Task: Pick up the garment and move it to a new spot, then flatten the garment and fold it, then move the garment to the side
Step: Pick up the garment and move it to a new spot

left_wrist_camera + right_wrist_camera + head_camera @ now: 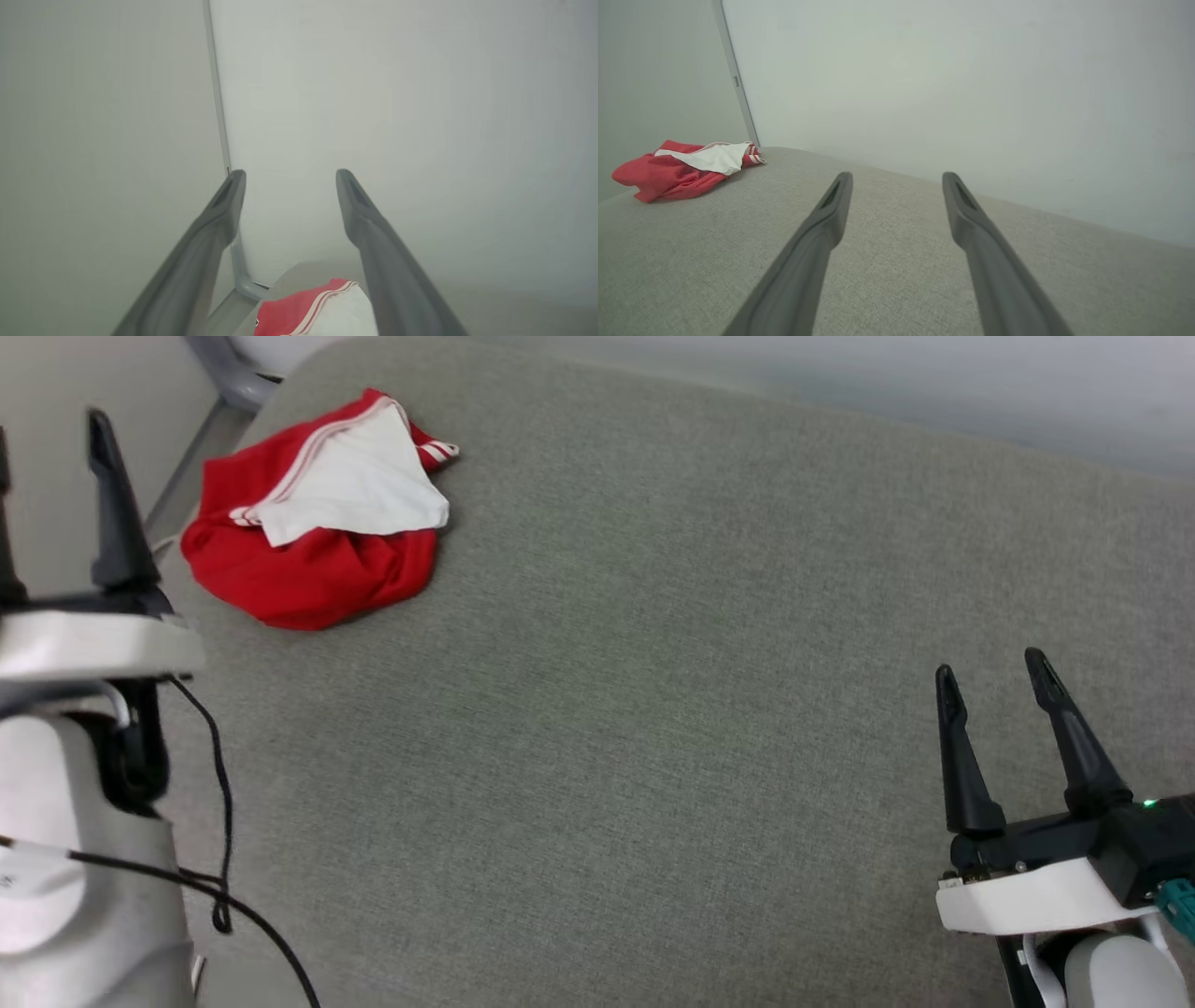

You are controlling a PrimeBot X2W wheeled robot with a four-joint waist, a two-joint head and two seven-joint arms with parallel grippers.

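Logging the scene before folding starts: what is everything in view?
crumpled red jersey T-shirt with white sleeve and striped trim: one, red and white, surface's far left corner
grey woven fabric surface: one, grey, beneath the shirt
grey metal post: one, grey, beyond that corner
pale wall: one, off-white, behind the surface
black cable: one, black, along the left arm
left end effector: one, dark fingers, open, beside the shirt
right end effector: one, dark fingers, open, near right
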